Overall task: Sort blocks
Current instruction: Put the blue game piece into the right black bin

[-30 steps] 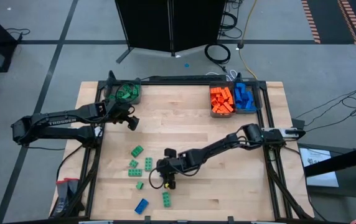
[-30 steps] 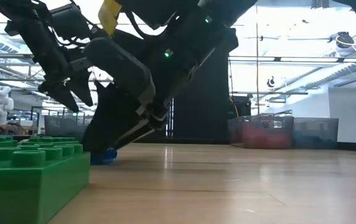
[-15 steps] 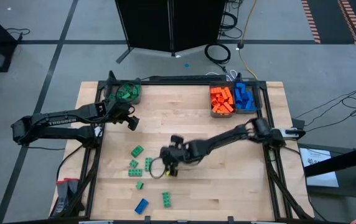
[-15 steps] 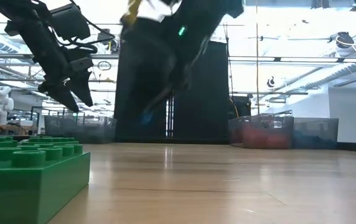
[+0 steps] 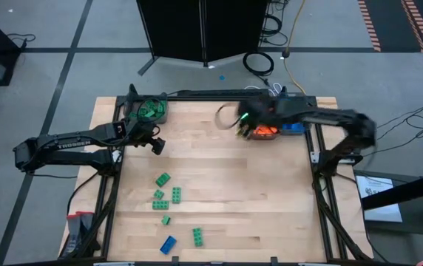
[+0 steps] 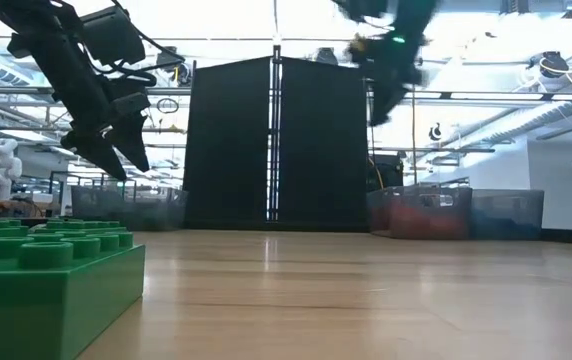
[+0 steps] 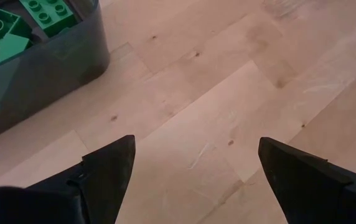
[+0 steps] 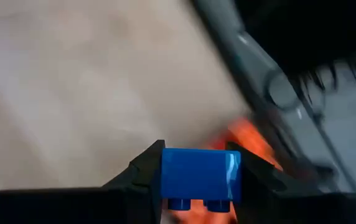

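Note:
My right gripper [image 5: 245,127] is raised over the table's far right part, just left of the orange bin [image 5: 264,120], and is shut on a small blue block [image 8: 200,177]. The same gripper shows high up in the low view [image 6: 384,95]. My left gripper [image 5: 154,145] hangs open above bare wood by the green bin [image 5: 151,111], its fingers wide apart in the left wrist view [image 7: 193,168]. Several green blocks [image 5: 163,179] and one blue block [image 5: 168,244] lie flat on the table's near left part. My right gripper pinches the blue block between its two fingers [image 8: 144,171], one on each of two opposite side faces [image 8: 165,177]. The block is lifted clear of the table. Its studs show at its lower edge in the right wrist view.
A blue bin [image 5: 291,117] stands right of the orange bin at the far right edge. A large green block [image 6: 46,280] sits close before the low camera. A black panel stands beyond the far edge. The table's middle and right are bare wood.
My right gripper has risen from the near middle of the table with the blue block and swung fast toward the far right, up to the orange bin. The block has gone from the tabletop to being carried high in the air.

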Action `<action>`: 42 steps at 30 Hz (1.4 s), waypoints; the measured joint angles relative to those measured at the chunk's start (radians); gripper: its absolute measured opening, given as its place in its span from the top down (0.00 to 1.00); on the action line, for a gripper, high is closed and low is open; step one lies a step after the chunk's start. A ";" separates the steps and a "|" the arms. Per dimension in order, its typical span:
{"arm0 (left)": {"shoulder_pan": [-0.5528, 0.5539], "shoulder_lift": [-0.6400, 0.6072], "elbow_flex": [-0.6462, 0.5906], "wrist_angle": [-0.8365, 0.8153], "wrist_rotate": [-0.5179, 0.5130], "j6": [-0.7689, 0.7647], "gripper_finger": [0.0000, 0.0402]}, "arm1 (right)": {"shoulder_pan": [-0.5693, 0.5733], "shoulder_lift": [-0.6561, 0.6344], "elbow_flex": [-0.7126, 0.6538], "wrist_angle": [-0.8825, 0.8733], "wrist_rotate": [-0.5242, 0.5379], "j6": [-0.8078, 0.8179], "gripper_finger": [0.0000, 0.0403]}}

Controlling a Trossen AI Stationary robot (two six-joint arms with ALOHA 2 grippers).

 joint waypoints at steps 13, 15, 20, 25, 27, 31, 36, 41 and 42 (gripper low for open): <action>0.000 0.000 0.000 0.002 -0.008 0.003 0.15 | -0.461 -0.278 -0.476 0.050 0.022 0.234 0.70; 0.000 0.000 0.000 0.004 0.030 0.012 0.15 | -0.491 -0.271 -0.511 0.095 0.005 0.229 0.70; -0.026 0.000 0.000 0.004 0.087 0.030 0.15 | -0.520 -0.260 -0.535 0.214 -0.062 0.127 0.51; -0.072 -0.001 0.001 0.005 0.097 0.029 0.15 | -0.520 -0.259 -0.516 0.292 -0.086 0.117 0.19; -0.098 -0.005 0.009 0.003 0.113 0.034 0.15 | -0.518 -0.260 -0.487 0.308 -0.119 0.091 0.16; -0.166 -0.021 0.063 0.006 0.151 0.068 0.15 | -0.471 -0.283 -0.399 0.396 -0.371 0.017 0.20; -0.304 -0.048 0.139 0.003 0.268 0.093 0.15 | -0.303 -0.298 -0.312 0.538 -0.714 0.022 0.26; -0.470 -0.055 0.162 -0.003 0.278 0.050 0.15 | 0.007 -0.251 -0.301 0.723 -0.762 0.024 0.26; -0.492 -0.055 0.162 -0.010 0.254 0.044 0.15 | 0.070 -0.226 -0.301 0.767 -0.755 0.012 0.26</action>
